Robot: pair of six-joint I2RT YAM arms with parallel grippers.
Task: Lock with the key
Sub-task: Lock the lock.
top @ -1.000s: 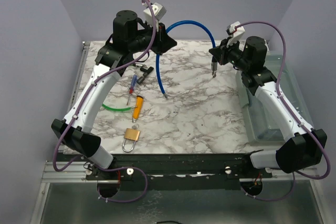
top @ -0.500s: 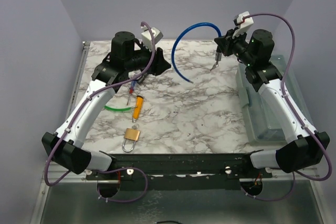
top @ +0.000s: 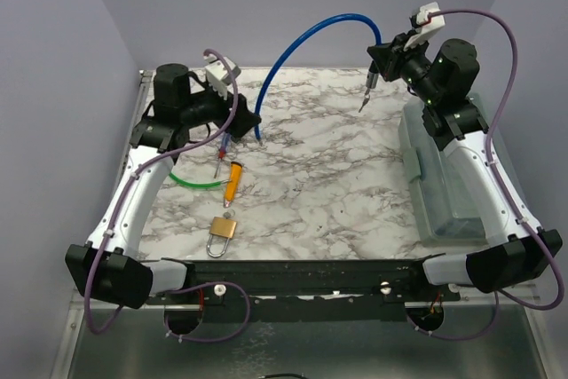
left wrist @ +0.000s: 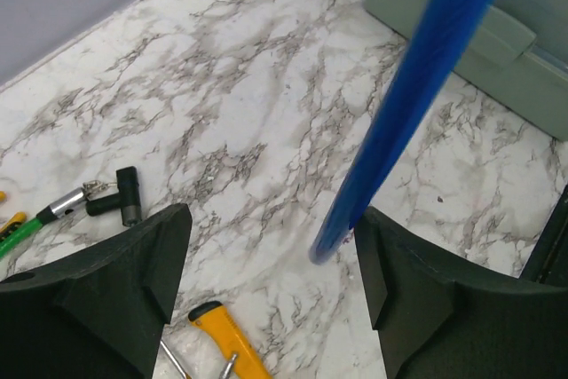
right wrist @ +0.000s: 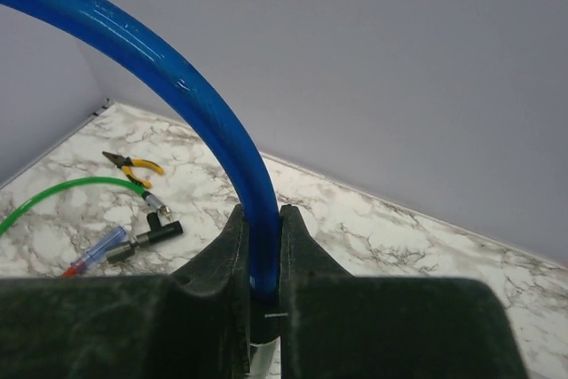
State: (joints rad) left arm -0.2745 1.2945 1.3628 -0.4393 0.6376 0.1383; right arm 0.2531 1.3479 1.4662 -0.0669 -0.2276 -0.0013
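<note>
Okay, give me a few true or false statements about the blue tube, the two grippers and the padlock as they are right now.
1. The right gripper is shut on the blue tube. True.
2. The left gripper is clamped on the tube. False: it is open, and the tube's free end hangs between its fingers.
3. The padlock hangs from the left gripper. False: it lies on the table near the front edge.
4. A green cable lies on the table's left side. True.
</note>
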